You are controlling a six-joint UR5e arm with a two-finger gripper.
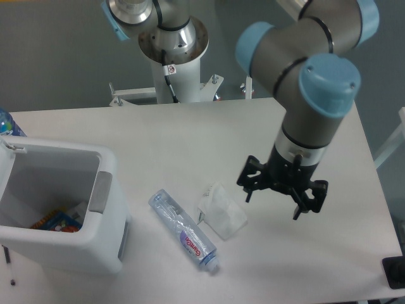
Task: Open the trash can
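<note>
Now, at the table's (190,133) left edge toward the near-left corner: the trash can (95,250), a boxy white bin with rounded corners, stands open. Its interior is exposed from above. A grey push tab (100,191) sits on the right-hand rim. Something colourful, red and blue, lies at the bottom (57,221); too small to identify. What looks like the raised lid shows as a white sliver (7,147) at the bin's far-left side, mostly cut by the frame.

Gripper (273,204): over the right half of the table, well apart from the trash can. Pointed downward, black fingers spread wide, nothing between them. It hangs above the bare white surface, touching nothing. The grey arm (316,120) with pale-blue joint caps rises from it toward the far edge, where the base column (171,57) stands just beyond the table.

Between bin and gripper, near the middle of the near edge: a clear plastic bottle (183,231) lying on its side, angled, cap end toward the near edge, label with a purple-pink mark. Just beside it on the right, a crumpled clear plastic bag (221,212), close to or touching the bottle; contact not certain.

A blue-capped object (7,125) peeks in at the far-left edge of the table, mostly out of frame.
</note>
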